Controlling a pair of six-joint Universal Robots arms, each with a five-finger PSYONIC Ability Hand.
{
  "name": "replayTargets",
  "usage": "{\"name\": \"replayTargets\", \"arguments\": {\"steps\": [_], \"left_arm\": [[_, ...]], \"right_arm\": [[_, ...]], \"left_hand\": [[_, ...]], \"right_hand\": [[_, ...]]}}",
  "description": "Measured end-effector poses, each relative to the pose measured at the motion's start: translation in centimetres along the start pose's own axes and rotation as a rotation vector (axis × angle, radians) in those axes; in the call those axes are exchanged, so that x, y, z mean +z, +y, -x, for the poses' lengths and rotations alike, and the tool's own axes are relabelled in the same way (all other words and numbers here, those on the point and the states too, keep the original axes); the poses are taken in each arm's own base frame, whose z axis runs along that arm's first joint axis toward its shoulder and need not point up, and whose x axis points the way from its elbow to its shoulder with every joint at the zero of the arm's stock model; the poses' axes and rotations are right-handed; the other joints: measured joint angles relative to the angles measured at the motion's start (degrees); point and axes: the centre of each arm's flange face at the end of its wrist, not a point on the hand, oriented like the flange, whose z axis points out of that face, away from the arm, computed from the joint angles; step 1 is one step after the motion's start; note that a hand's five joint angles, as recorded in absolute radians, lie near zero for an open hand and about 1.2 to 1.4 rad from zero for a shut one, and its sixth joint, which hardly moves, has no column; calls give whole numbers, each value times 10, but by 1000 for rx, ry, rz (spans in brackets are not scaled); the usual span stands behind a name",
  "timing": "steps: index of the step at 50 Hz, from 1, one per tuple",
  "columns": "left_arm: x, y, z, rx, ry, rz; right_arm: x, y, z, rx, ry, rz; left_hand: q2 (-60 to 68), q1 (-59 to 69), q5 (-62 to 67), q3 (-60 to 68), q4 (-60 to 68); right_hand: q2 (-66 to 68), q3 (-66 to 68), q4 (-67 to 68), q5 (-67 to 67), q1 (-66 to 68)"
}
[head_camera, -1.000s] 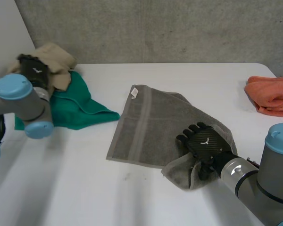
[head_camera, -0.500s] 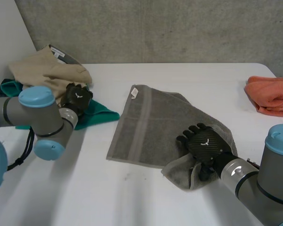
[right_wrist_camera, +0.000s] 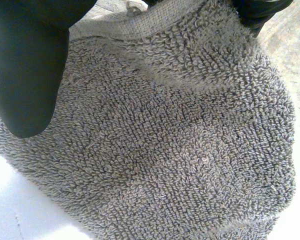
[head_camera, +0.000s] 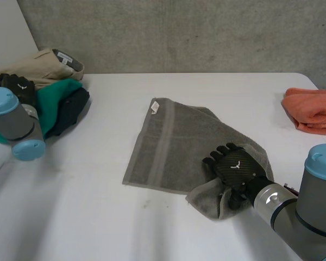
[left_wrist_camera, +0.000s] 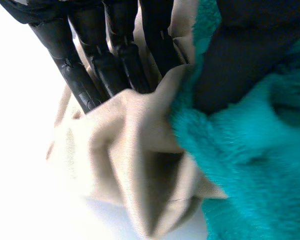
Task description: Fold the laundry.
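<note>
**Near corner of grey towel point(head_camera: 174, 141) gripped**

The right hand point(head_camera: 236, 168) pinches the towel's bunched near corner on the table point(head_camera: 98, 212). An unreadable white tag point(head_camera: 154, 107) marks the towel's far corner. Well left of the towel, the left hand point(head_camera: 15, 85) is sunk into beige cloth point(left_wrist_camera: 125, 150); its grip cannot be told.

From my station this looks like a robotics lab, though I see little of the room: a bare concrete wall point(head_camera: 195, 32), a plain white table point(head_camera: 87, 217), the machine's left arm point(head_camera: 13, 122) and right arm point(head_camera: 309, 206) over it, and a grey towel point(head_camera: 174, 141) and an orange cloth point(head_camera: 312, 109) lying on top.
</note>
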Motion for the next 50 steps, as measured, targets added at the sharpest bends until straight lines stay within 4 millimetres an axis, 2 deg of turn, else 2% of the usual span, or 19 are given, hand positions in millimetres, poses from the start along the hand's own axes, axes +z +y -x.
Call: {"name": "replayTargets", "arguments": {"steps": [1,2,3,5,6,7,15,22,28,30,33,36,39,41,43,44,47,48,50], "left_arm": [[-2,-2,0,3,4,-2],[-4,-3,0,4,7,-4],[-9,-7,0,5,17,-9],[-17,-16,-1,4,35,-21],[-19,-18,-1,4,39,-24],[-28,-25,-2,3,57,-34],[-73,-57,7,-1,127,-73],[-122,-84,20,-4,199,-122],[-182,-110,22,-33,341,-212],[-214,-119,18,-74,444,-258],[-249,-127,10,-136,581,-301],[-275,-129,0,-196,708,-322],[-288,-127,-9,-229,787,-322],[-296,-122,-22,-250,861,-305],[-296,-120,-25,-252,872,-301],[-297,-114,-38,-254,914,-280],[-296,-114,-40,-254,918,-277],[-292,-106,-57,-250,950,-248],[-289,-102,-65,-245,960,-233]], "right_arm": [[0,0,0,0,0,0],[0,0,0,0,0,0],[0,0,0,0,1,0],[0,0,0,0,2,1],[0,0,0,0,2,1],[0,0,-1,0,3,1],[-2,-6,-6,-4,22,-14],[-13,-25,-24,-18,84,-67],[-27,-40,-39,-24,117,-83],[-34,-43,-42,-28,114,-65],[-40,-42,-41,-40,98,-31],[-43,-39,-37,-57,75,3],[-44,-36,-34,-69,59,23],[-43,-32,-31,-76,47,38],[-43,-31,-30,-77,45,40],[-40,-27,-28,-77,38,49],[-40,-26,-27,-77,37,51],[-34,-20,-26,-72,33,59],[-33,-18,-26,-70,34,60]], "left_hand": [[-55,-61,-54,-54,-55],[-55,-61,-54,-54,-55],[-178,-180,-182,-180,-184],[-247,-248,-261,-256,-262],[-247,-248,-261,-256,-262],[-304,-294,-320,-310,-323],[-342,-327,-360,-346,-359],[-358,-349,-375,-368,-371],[-360,-352,-377,-371,-373],[-360,-352,-377,-371,-373],[-379,-381,-382,-390,-392],[-378,-379,-382,-389,-391],[-369,-369,-372,-380,-379],[-341,-334,-345,-352,-349],[-341,-334,-345,-352,-349],[-341,-334,-345,-352,-349],[-341,-334,-345,-352,-349],[-339,-333,-342,-348,-345],[-339,-333,-342,-348,-345]], "right_hand": [[0,0,0,0,0],[0,0,0,0,0],[0,0,0,0,0],[0,0,0,0,0],[0,0,0,0,0],[0,0,0,0,0],[0,0,0,0,0],[0,0,0,0,0],[0,0,0,0,0],[0,0,0,0,0],[0,0,0,0,0],[0,0,0,0,0],[0,0,0,0,0],[0,0,0,0,0],[0,0,0,0,0],[0,0,0,0,0],[0,0,0,0,0],[0,0,0,0,0],[0,0,0,0,0]]}}
